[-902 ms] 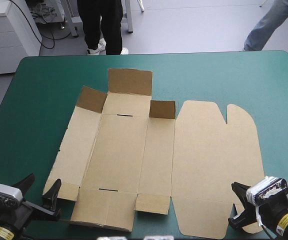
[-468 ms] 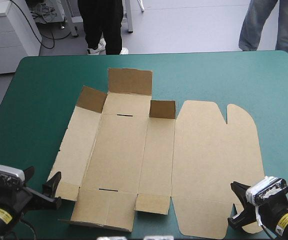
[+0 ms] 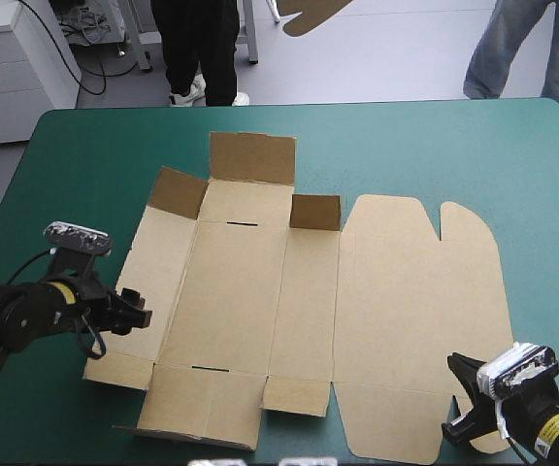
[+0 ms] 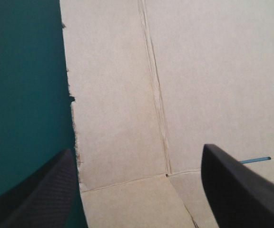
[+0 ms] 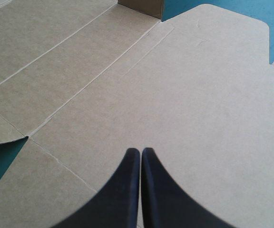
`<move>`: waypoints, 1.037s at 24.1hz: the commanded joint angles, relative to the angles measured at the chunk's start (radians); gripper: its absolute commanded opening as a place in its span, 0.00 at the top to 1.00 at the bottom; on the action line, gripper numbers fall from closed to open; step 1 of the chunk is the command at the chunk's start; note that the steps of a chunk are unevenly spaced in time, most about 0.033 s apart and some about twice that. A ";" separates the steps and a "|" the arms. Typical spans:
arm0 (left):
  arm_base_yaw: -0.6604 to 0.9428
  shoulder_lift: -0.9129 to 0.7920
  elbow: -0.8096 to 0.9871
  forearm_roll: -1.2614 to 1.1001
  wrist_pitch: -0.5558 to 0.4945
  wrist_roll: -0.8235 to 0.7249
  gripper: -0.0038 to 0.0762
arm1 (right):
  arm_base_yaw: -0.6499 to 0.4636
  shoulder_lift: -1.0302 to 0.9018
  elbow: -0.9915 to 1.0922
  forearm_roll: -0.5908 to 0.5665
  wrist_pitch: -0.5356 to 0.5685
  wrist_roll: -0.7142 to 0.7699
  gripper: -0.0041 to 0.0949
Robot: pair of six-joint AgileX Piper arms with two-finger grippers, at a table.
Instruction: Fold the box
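The brown box (image 3: 299, 301) lies spread flat on the teal-green cover, with three short flaps (image 3: 252, 158) raised at its far end. My left gripper (image 3: 134, 311) hovers over the left edge of the box's left side panel. In the left wrist view that gripper (image 4: 137, 149) is open, its fingers apart above the panel's edge and a crease. My right gripper (image 3: 466, 403) rests at the box's front right corner. In the right wrist view it (image 5: 137, 152) is shut, pointing across the wide lid panel (image 5: 199, 95).
Bare teal-green cover (image 3: 76, 155) runs along the table's left, far and right sides around the box. A loose piece of brown board (image 3: 313, 12) shows beyond the table's far edge. The box's front flap (image 3: 197, 427) lies close to the table's front edge.
My left gripper has moved from the table's front left corner forward and inward to the box's left side panel. The right gripper and the box stay where they were.
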 commanded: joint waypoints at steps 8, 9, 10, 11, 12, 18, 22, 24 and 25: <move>0.002 0.246 -0.212 0.000 0.130 0.028 0.29 | -0.001 0.009 -0.028 -0.007 -0.072 0.000 0.97; 0.004 0.252 -0.212 0.000 0.130 0.030 0.29 | -0.001 0.009 -0.028 -0.007 -0.074 0.000 0.97; 0.004 0.264 -0.212 -0.006 0.126 0.030 0.29 | -0.001 0.009 -0.028 -0.007 -0.074 0.000 0.97; 0.014 0.273 -0.212 -0.009 0.126 0.030 0.29 | -0.001 0.009 -0.028 -0.007 -0.074 0.000 0.97; 0.028 0.281 -0.212 -0.020 0.126 0.036 0.29 | -0.001 0.009 -0.028 -0.007 -0.074 0.000 0.97; 0.346 0.316 -0.212 -0.274 0.157 0.307 0.29 | -0.001 0.009 -0.028 -0.006 -0.074 0.000 0.97; 0.542 0.383 -0.212 -0.464 0.210 0.506 0.29 | -0.001 0.009 -0.028 -0.006 -0.074 0.000 0.97; 0.599 0.429 -0.212 -0.507 0.210 0.535 0.29 | -0.001 0.009 -0.028 -0.006 -0.074 0.000 0.97; 0.618 0.459 -0.212 -0.518 0.210 0.557 0.29 | -0.001 0.009 -0.028 -0.006 -0.074 0.000 0.97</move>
